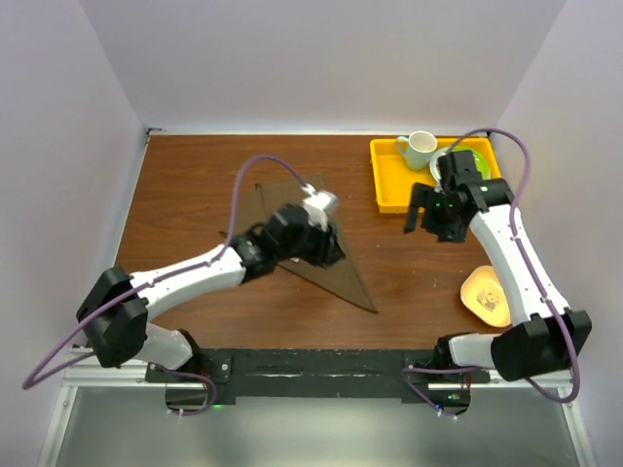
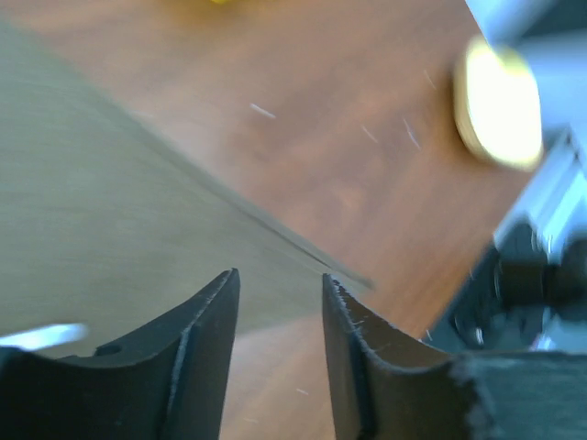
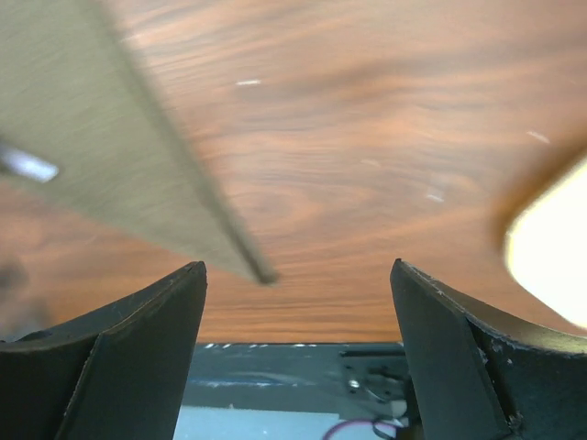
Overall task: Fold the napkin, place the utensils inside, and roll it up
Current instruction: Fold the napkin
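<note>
The dark brown napkin [image 1: 343,279] lies on the wooden table folded into a long triangle, its tip pointing to the front right. It also shows in the left wrist view [image 2: 92,202] and in the right wrist view [image 3: 83,137]. My left gripper [image 1: 331,251] hovers over the napkin's right edge; its jaws [image 2: 280,275] are apart with nothing between them. A blurred silver strip, the knife [image 3: 27,165], lies on the napkin; it is hidden under my left arm in the top view. My right gripper [image 1: 421,216] is wide open and empty [image 3: 298,266], right of the napkin over bare table.
A yellow tray [image 1: 389,190] at the back right holds a white mug [image 1: 420,149] and a green plate [image 1: 477,161]. A pale yellow plate [image 1: 486,295] sits at the front right. The black base rail [image 1: 321,370] runs along the near edge.
</note>
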Robot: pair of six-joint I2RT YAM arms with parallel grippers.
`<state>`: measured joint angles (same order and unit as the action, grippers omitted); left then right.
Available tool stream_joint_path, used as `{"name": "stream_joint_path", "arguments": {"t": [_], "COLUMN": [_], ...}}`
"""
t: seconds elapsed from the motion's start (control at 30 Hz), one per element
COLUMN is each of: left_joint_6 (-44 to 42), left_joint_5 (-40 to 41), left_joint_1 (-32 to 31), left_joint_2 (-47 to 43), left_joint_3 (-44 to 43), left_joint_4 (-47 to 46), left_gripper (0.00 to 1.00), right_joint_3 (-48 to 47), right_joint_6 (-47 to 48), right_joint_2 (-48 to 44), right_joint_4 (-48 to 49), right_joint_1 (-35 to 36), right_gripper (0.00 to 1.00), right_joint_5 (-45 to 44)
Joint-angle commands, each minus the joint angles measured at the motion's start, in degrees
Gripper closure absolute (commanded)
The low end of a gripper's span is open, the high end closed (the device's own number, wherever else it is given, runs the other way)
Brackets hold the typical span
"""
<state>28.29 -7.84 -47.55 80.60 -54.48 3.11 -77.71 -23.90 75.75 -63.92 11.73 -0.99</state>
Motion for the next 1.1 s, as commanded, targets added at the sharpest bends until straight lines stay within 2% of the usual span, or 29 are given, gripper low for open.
{"name": "stream_joint_path", "arguments": {"t": [0.0,0.07,0.17,0.23,0.4,0.53,0.63,0.87,1.07], "left_joint_6": [-2.89,-5.17,-8.69,-8.00,-7.46,-8.07,-8.34,-10.98,-12.65], "left_joint_5": [16.35,19.68,23.63,25.58,29.54,29.20,29.54,35.51,36.84], "left_joint_1": [-14.83,-22.10,-29.24,-31.71,-33.05,-33.13,-33.31,-34.19,-34.19], "left_joint_2": [2.43,5.61,13.16,17.81,21.87,24.16,26.71,32.34,35.68], "left_joint_3": [0.34,-0.71,-4.92,-8.18,-10.03,-10.74,-12.31,-18.29,-20.14], "left_joint_4": [-5.92,-7.41,-5.76,-1.65,-0.04,-0.91,-0.57,2.95,4.09], "left_gripper": [0.58,0.59,0.59,0.56,0.52,0.46,0.46,0.57,0.71], "right_joint_3": [2.48,2.48,2.65,3.36,5.02,7.40,8.28,7.31,7.31], "right_joint_6": [2.45,3.33,3.95,3.95,3.33,3.33,3.42,4.04,4.30], "right_joint_2": [-6.21,-6.84,-8.33,-9.47,-11.58,-12.90,-13.17,-12.20,-11.76], "right_joint_4": [-1.64,-2.70,-3.67,-3.75,-4.29,-2.62,-2.09,-2.08,-2.17], "right_joint_1": [-3.81,-4.25,-5.40,-5.84,-6.28,-6.19,-6.28,-6.19,-6.19], "right_gripper": [0.14,0.13,0.13,0.12,0.12,0.12,0.11,0.11,0.10], "right_joint_5": [-5.33,-5.42,-2.97,-2.08,0.82,4.85,6.00,7.94,8.73]}}
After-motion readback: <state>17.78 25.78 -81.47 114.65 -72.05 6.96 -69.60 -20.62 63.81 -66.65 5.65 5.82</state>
